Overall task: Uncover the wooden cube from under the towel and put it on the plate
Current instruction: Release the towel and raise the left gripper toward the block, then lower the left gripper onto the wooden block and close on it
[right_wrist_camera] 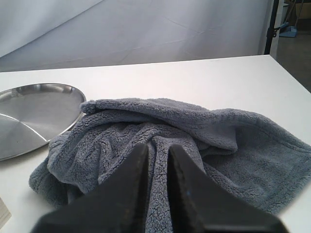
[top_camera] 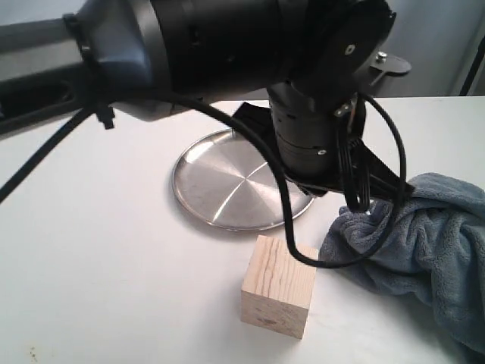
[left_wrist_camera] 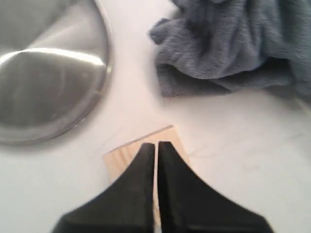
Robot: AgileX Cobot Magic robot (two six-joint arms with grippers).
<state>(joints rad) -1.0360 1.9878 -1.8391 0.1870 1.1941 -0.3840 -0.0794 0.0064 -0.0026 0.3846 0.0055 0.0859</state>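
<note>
The wooden cube stands bare on the white table, in front of the plate and left of the bunched grey-blue towel. My left arm's wrist hangs over the plate's near rim, and its fingertips are hidden in the exterior view. In the left wrist view my left gripper is shut and empty, its tips lying over the cube, with the plate and towel beyond. My right gripper is shut on a ridge of the towel, beside the plate.
A black cable loops down from the left wrist in front of the towel's edge. The table's far right corner shows in the right wrist view, with a dark stand past it. A pale backdrop rises behind the table.
</note>
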